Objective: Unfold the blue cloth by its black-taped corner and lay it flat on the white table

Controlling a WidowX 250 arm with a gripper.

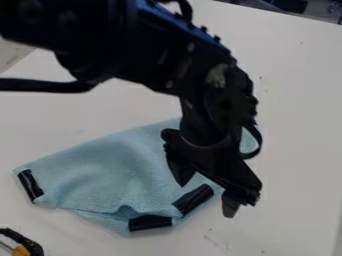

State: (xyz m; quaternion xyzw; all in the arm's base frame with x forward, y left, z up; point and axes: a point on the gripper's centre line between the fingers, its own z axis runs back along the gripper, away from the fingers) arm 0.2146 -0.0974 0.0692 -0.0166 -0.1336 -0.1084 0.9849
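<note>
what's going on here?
The robot's gripper hangs open at the right part of a light blue cloth, close to one of its black strips; no grip on it that I can see. The cloth lies on a white table, rumpled along its near edge.

Blk arm (153, 60), jaws apart, at lt-blue cloth (110, 172), wht tbl (297, 110)

A pale-blue, loosely spread fabric cloth (107, 170) bears glossy black rectangular strips (150, 222). The flat white tabletop (294, 125) has dark specks. The two-fingered gripper (206, 192) is black; the curved near-left object (32, 246), black and yellow-orange.
</note>
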